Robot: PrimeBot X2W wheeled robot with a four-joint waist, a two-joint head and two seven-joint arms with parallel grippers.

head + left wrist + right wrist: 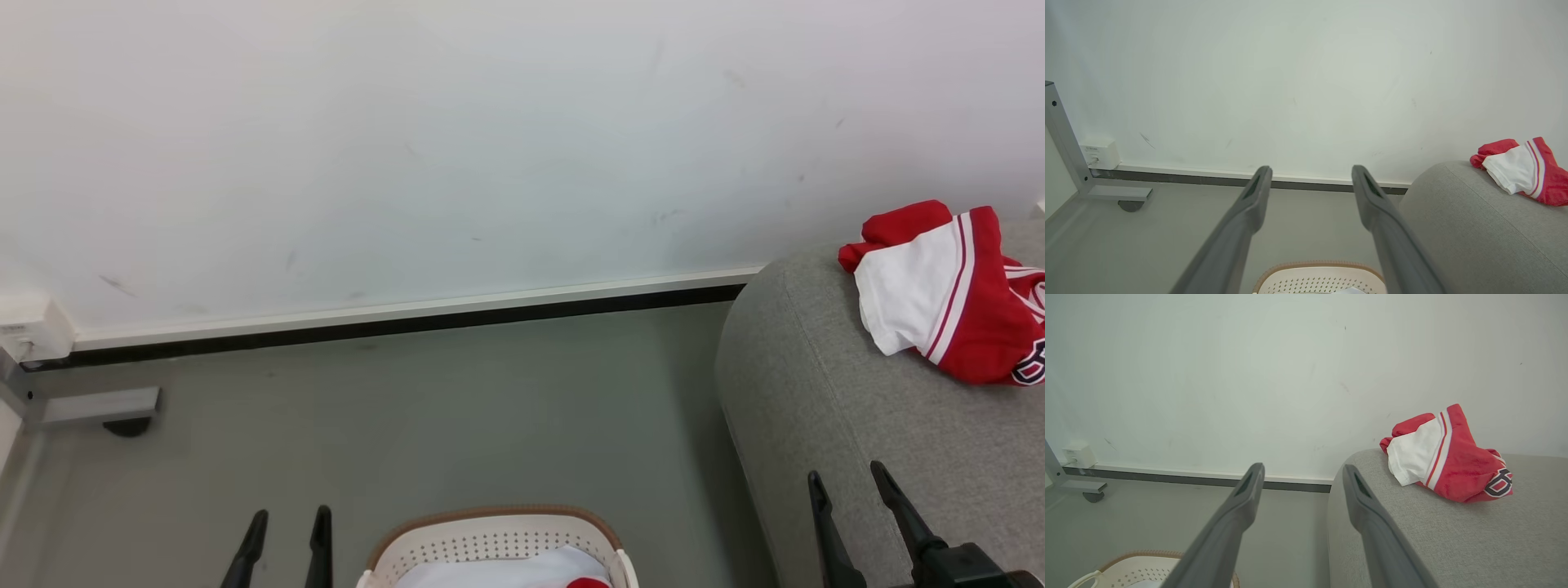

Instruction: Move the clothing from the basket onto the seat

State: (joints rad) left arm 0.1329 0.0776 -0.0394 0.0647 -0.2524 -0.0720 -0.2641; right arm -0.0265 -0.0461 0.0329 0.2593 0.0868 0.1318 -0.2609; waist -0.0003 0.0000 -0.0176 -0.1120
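Observation:
A crumpled piece of red and white clothing [951, 294] [1523, 171] [1445, 457] with black-and-white lettering lies on the grey seat [857, 425] [1478, 232] [1453, 539] near the wall. The white perforated basket [490, 545] [1318, 281] [1131, 569] with a tan rim stands on the floor at the bottom edge, left of the seat; white clothing and a bit of red fabric [589, 582] show inside. My left gripper [287, 523] [1310, 173] is open and empty, left of the basket. My right gripper [849, 478] [1303, 471] is open and empty over the seat's front.
A white wall with a pale skirting board [408, 314] runs behind. A grey metal frame foot with a caster [102, 407] [1122, 196] and a white wall socket [28, 331] [1099, 152] sit at the far left. Grey floor [449, 408] lies between frame and seat.

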